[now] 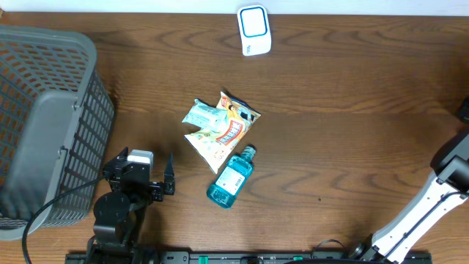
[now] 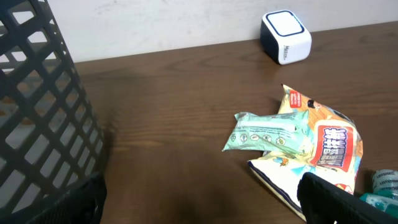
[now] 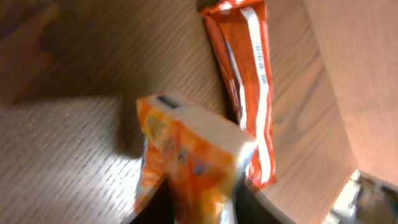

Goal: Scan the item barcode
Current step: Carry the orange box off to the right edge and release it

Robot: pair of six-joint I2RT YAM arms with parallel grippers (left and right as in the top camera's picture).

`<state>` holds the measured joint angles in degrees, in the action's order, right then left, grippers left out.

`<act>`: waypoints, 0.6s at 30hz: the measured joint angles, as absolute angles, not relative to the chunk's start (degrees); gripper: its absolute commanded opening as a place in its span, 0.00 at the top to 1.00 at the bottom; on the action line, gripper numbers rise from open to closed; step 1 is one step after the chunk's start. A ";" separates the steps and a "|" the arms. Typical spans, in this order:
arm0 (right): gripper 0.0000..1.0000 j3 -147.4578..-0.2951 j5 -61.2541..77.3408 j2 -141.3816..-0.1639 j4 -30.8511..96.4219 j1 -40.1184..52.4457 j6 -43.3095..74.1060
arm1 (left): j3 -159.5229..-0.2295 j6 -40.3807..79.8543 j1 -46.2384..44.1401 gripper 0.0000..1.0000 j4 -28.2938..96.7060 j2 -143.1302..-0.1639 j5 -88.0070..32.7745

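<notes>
Centrally, snack bags [image 1: 222,130] lie beside mouthwash bottle [image 1: 231,180]

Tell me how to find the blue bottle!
Start at the big grey basket at the left of the table, then look right to the snack bags in the middle. In the overhead view, the bottle lies on its side just below the bags. It alone is clear blue, with a white label.

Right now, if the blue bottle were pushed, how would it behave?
The blue bottle lies on its side, so it may roll or slide. Its clear plastic looks smooth, likely slippery; the blue liquid inside suggests some heft.
</notes>
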<state>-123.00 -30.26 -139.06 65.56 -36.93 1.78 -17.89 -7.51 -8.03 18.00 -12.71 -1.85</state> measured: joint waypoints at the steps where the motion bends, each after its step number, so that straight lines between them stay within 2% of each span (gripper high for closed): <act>1: 0.54 -123.00 -29.26 -139.06 65.63 -37.39 1.93 | -17.89 -7.51 -8.03 0.02 18.02 -12.71 -1.85; 3: 0.11 -123.00 -27.20 -139.06 66.11 -37.95 2.46 | -17.89 -7.51 -8.03 0.02 18.00 -12.71 -1.85; 4: 0.01 -123.00 -26.35 -139.06 66.46 -38.35 2.39 | -17.89 -7.51 -8.03 0.02 18.02 -12.71 -1.87; 12: 0.01 -122.89 -23.05 -138.65 68.36 -38.76 2.44 | -17.89 -7.51 -8.03 0.02 18.00 -12.71 -1.85; 18: 0.01 -122.39 -16.14 -132.75 67.42 -37.87 2.59 | -17.89 -7.51 -8.03 0.02 18.02 -12.71 -1.85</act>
<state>-122.39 -16.14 -132.75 67.42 -37.87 2.59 -17.89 -7.51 -8.03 18.02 -12.71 -1.85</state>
